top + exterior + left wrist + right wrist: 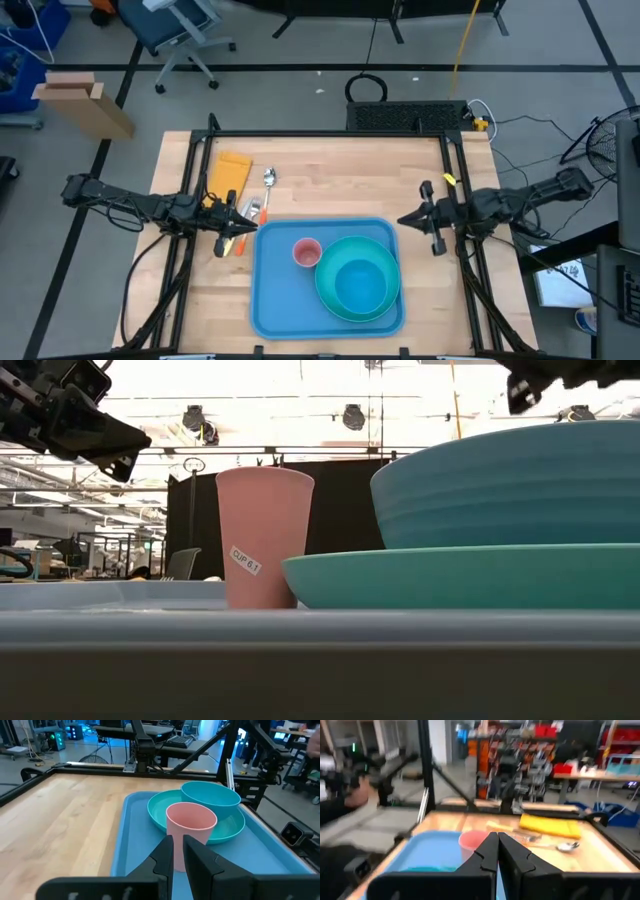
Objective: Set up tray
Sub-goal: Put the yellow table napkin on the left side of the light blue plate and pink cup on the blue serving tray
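The blue tray (277, 290) lies flat on the wooden table, toward its near edge. On it stand a pink cup (306, 252) and a turquoise plate (385, 305) with a blue bowl (360, 283) in it. My left gripper (250, 228) hovers just off the tray's far-left corner, pointing right at the cup (191, 822); its fingers (178, 854) show only a narrow slit and hold nothing. My right gripper (403, 220) hangs over the tray's far-right corner, pointing left, shut and empty (497, 851).
Left of the tray lie orange-handled cutlery (255, 211), a metal spoon (268, 180) and a yellow cloth (232, 172). The table's far middle and far right show bare wood (360, 175). Black frame posts stand at the table's edges.
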Tool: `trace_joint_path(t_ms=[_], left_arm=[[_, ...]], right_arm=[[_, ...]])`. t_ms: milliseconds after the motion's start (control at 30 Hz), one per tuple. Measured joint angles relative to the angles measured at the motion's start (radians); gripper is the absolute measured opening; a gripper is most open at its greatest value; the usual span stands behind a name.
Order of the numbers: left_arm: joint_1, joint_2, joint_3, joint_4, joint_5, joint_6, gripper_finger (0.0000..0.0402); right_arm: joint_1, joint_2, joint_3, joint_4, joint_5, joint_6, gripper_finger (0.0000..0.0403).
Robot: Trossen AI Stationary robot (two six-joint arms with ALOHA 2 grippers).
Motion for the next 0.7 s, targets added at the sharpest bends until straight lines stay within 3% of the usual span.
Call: trace_joint_path(t_ms=[267, 367, 500, 600, 700], left_arm=[[0.000, 0.000, 0.000, -0.001, -0.066, 0.011, 0.0047], [0.000, 0.000, 0.000, -0.002, -0.179, -0.003, 0.0047], [0.012, 0.000, 0.005, -0.009, -0.405, -0.062, 0.0047], [0.074, 0.004, 0.078, -0.157, -0.556, -0.154, 0.0047], [0.180, 0.044, 0.189, -0.352, -0.585, -0.212, 0.0047]], right_arm=[[-0.048, -0.140, -0.212, 0.200, -0.031, -0.004, 0.0000], [-0.059, -0.138, -0.281, 0.304, -0.029, -0.019, 0.0000], [-0.075, -0.134, -0.360, 0.408, -0.026, -0.054, 0.0000], [-0.089, -0.137, -0.376, 0.448, -0.026, -0.101, 0.0000], [-0.102, -0.133, -0.377, 0.442, -0.026, -0.103, 0.0000]])
